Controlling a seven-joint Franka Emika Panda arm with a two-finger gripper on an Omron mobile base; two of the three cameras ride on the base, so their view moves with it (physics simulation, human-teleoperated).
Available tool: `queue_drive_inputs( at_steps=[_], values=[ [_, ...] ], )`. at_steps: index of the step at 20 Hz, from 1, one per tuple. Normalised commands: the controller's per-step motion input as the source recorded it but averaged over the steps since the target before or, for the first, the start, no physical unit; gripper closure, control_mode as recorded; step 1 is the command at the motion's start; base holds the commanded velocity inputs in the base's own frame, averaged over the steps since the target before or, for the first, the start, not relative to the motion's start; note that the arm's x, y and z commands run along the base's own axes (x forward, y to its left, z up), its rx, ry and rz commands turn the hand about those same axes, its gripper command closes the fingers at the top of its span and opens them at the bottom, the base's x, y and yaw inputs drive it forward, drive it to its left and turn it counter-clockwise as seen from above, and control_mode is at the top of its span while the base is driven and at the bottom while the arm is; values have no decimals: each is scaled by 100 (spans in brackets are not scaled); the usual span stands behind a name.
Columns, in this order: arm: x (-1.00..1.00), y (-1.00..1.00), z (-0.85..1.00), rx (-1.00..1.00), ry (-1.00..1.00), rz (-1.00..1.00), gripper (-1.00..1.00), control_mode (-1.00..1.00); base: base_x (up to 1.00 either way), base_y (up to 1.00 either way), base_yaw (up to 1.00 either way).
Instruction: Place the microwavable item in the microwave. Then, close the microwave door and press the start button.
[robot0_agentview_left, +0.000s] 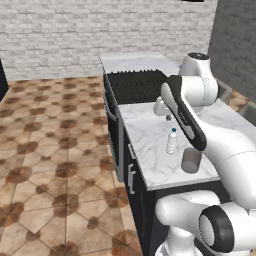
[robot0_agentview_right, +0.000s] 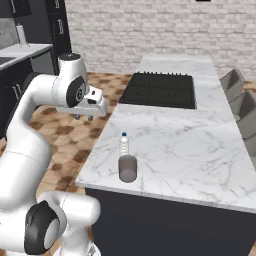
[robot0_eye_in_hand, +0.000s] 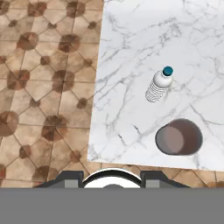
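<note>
**A:** On the white marble island counter (robot0_agentview_right: 190, 150), near its front edge, the small grey-brown tapered cup (robot0_agentview_right: 128, 168) stands upright just beside a clear ribbed water bottle (robot0_agentview_right: 123, 145). Nothing's started, I'd say: grab, microwave, door and button all remain.

**B:** And the two-finger gripper (robot0_agentview_right: 84, 116)?

**A:** Hangs high over the counter's edge, holding nothing. Can't tell how far apart the fingers are.

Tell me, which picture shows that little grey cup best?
The hand view: it looks straight down into the open cup, unobstructed, near the marble counter's edge beside the bottle. The right base view shows its side from farther off. In the left base view the robot's arm crowds it.
</note>
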Motion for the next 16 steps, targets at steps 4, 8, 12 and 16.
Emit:
queue_drive_inputs(
  at_steps=[4, 8, 12, 16],
  values=[
    [-2, -7, -40, -1, 1, 0, -100, -100, 0, 0, 0],
    [-50, -88, -82, 18, 0, -1, -100, -100, 0, 0, 0],
    [-46, -100, -93, 24, 3, -4, -100, -100, 0, 0, 0],
    [-25, -92, -93, 17, 16, -12, -100, -100, 0, 0, 0]
  ],
)
